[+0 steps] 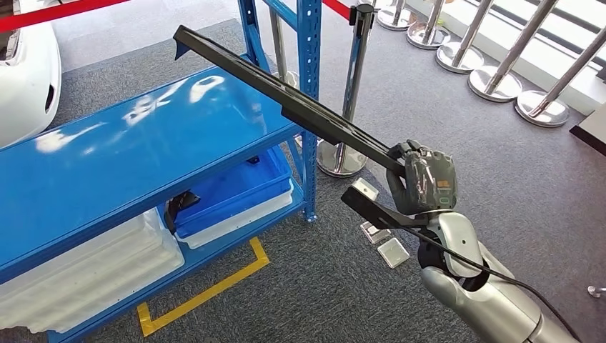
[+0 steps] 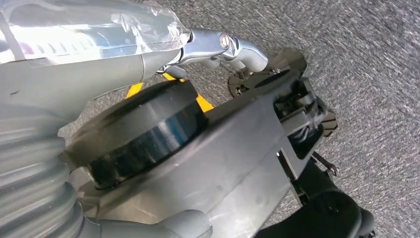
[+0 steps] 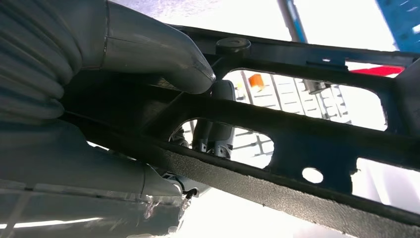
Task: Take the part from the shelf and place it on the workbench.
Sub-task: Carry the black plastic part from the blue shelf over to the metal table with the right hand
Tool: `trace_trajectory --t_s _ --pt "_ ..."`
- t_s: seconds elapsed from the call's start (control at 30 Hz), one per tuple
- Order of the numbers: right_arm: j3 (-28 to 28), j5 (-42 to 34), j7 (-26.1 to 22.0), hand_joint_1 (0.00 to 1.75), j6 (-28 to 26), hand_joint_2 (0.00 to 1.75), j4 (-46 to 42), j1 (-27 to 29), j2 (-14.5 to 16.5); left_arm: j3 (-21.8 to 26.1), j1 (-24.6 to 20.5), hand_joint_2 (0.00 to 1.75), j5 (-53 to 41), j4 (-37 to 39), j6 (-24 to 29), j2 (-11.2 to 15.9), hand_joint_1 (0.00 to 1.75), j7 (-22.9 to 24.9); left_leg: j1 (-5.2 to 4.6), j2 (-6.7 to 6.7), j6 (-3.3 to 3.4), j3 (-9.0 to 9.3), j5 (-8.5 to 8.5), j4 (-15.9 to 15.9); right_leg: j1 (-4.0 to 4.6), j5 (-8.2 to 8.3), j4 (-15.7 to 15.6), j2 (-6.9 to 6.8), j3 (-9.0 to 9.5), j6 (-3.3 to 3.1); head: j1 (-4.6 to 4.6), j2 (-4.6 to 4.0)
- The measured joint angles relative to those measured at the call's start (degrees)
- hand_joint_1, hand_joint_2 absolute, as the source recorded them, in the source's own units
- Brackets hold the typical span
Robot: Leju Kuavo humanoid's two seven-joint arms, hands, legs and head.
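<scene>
Long black plastic part [image 1: 286,107], a narrow textured trim bar with cut-out openings, is held in the air by the robot's right hand [image 1: 423,182]. That hand grips it near one end, fingers closed around the bar, while the rest of the part slants up and to the far left, passing above the right edge of the glossy blue metal shelf [image 1: 107,153]. The right wrist view shows the thick grey thumb [image 3: 158,52] pressed on the part's black frame. Below the shelf top sit a blue plastic bin [image 1: 236,189] and white plastic bins [image 1: 86,275]. Chrome stanchion posts [image 1: 493,68] stand on the grey carpet [image 1: 529,179] at far right. The left hand [image 2: 44,188] hangs over the carpet; whether its fingers are wide or closed cannot be told.
</scene>
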Motion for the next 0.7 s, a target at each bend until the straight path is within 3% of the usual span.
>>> trace_trajectory --t_s 0.03,0.1,0.13,0.17,0.2,0.23,0.3,0.33,0.37,0.43,0.5,0.53,0.57,0.63,0.67,0.7 --pt "-0.05 0.01 -0.01 1.75 0.0 1.75 -0.01 -0.01 0.0 0.0 -0.03 1.75 0.0 0.01 0.0 0.0 0.0 0.0 0.15 -1.11 -0.3 -0.81 -1.63 2.29 -0.11 0.11 -0.09 0.34 0.0 -0.25 -0.26 0.01" --pt "-0.12 0.01 -0.02 1.75 0.0 1.75 -0.01 0.0 0.0 0.0 0.01 1.75 0.0 0.01 0.0 0.0 0.0 0.0 0.32 -2.87 -0.63 -3.86 -5.71 9.81 -0.11 0.21 -0.08 1.12 -0.09 -0.53 -0.96 -0.01" --pt "-0.13 0.01 -0.02 1.75 0.0 1.75 0.0 0.03 0.0 0.0 0.07 1.75 0.0 0.01 0.0 0.0 0.0 0.02 0.34 -3.07 -0.66 -5.33 -7.01 13.23 -0.06 0.25 -0.07 1.61 -0.13 -0.6 -1.19 0.0" --pt "-0.13 0.01 -0.02 1.75 0.0 1.75 0.01 0.06 0.0 0.0 0.12 1.75 0.0 0.01 0.0 0.0 0.0 0.04 0.33 -3.16 -0.6 -6.13 -7.25 15.07 -0.01 0.28 -0.06 2.14 -0.14 -0.65 -1.38 -0.01" --pt "-0.13 0.01 -0.02 1.75 0.0 1.75 0.01 0.08 0.0 0.0 0.15 1.75 0.0 0.01 0.0 0.0 0.0 0.06 0.32 -3.24 -0.43 -5.89 -6.29 14.6 0.03 0.31 -0.06 2.68 -0.12 -0.66 -1.56 -0.01" --pt "-0.15 0.01 -0.02 1.75 0.0 1.75 0.0 0.1 0.0 0.0 0.15 1.75 0.0 0.01 0.0 0.0 0.0 0.08 0.3 -3.49 -0.15 -4.59 -4.31 11.8 0.06 0.33 -0.05 3.26 -0.05 -0.65 -1.78 0.0" --pt "-0.2 0.01 -0.02 1.75 0.02 1.75 -0.01 0.07 0.0 0.0 0.15 1.75 0.0 0.01 0.0 0.01 0.0 0.13 0.26 -5.32 0.64 -1.03 -0.27 3.7 0.08 0.43 -0.03 4.3 0.0 -0.5 -2.19 0.0" --pt "-0.23 0.01 -0.01 1.75 0.03 1.75 -0.01 0.04 0.0 0.0 0.16 1.75 0.0 0.02 0.0 0.02 0.0 0.18 0.22 -6.16 0.97 0.22 0.85 0.64 0.04 0.55 0.01 4.78 -0.11 -0.32 -2.33 0.01" --pt "-0.25 0.0 0.01 1.75 0.09 1.75 -0.01 0.01 0.0 0.0 0.16 1.75 0.01 0.02 0.01 0.03 0.0 0.25 0.14 -6.72 1.18 0.75 1.21 -0.93 -0.08 0.71 0.02 5.18 -0.31 -0.06 -2.42 0.0" --pt "-0.26 -0.05 0.13 1.75 0.28 1.75 -0.01 0.01 -0.03 0.0 0.14 1.75 0.04 0.02 0.08 0.02 0.0 0.39 0.07 -6.17 1.43 0.84 1.34 -1.7 -0.28 1.23 -0.22 5.99 -0.7 0.77 -2.46 0.0" --pt "-0.28 -0.15 0.28 1.75 0.45 1.75 -0.01 0.07 -0.21 0.0 0.07 1.75 0.18 0.02 0.31 -0.01 0.0 0.5 0.27 -5.21 1.94 0.98 2.03 -2.68 -0.19 0.61 0.54 4.91 -1.26 1.4 -2.28 -0.01" --pt "-0.3 -0.21 0.36 1.75 0.48 1.75 -0.01 0.06 -0.33 0.0 0.06 1.75 0.27 0.02 0.46 -0.02 0.0 0.57 0.38 -4.69 2.24 1.04 2.39 -3.2 -0.06 -0.62 2.31 3.78 -2.1 1.57 -1.97 0.0" --pt "-0.3 -0.27 0.46 1.75 0.49 1.75 -0.01 0.08 -0.41 0.0 0.08 1.75 0.37 0.02 0.63 -0.01 0.0 0.68 0.41 -4.18 2.41 1.01 2.6 -3.44 -0.04 -2.42 5.24 2.43 -3.39 1.64 -1.54 -0.01" --pt "-0.3 -0.38 0.73 1.75 0.45 1.75 -0.01 0.14 -0.46 0.0 0.27 1.75 0.52 0.02 1.03 0.0 0.0 1.03 0.34 -3.18 2.54 0.76 2.67 -3.39 -0.1 -5.76 12.45 1.25 -6.53 1.91 -0.67 -0.01" --pt "-0.3 -0.41 0.83 1.75 0.42 1.75 -0.01 0.22 -0.46 0.0 0.36 1.75 0.6 0.02 1.24 0.0 0.0 1.22 0.32 -2.63 2.52 0.67 2.65 -3.28 -0.14 -6.29 14.58 1.08 -7.32 2.04 -0.34 -0.01" --pt "-0.3 -0.43 0.9 1.75 0.38 1.75 -0.01 0.26 -0.46 0.0 0.43 1.75 0.71 0.02 1.51 0.0 0.0 1.4 0.31 -2.08 2.48 0.61 2.59 -3.15 -0.17 -5.77 14.6 0.92 -7.05 2.15 -0.02 -0.01"
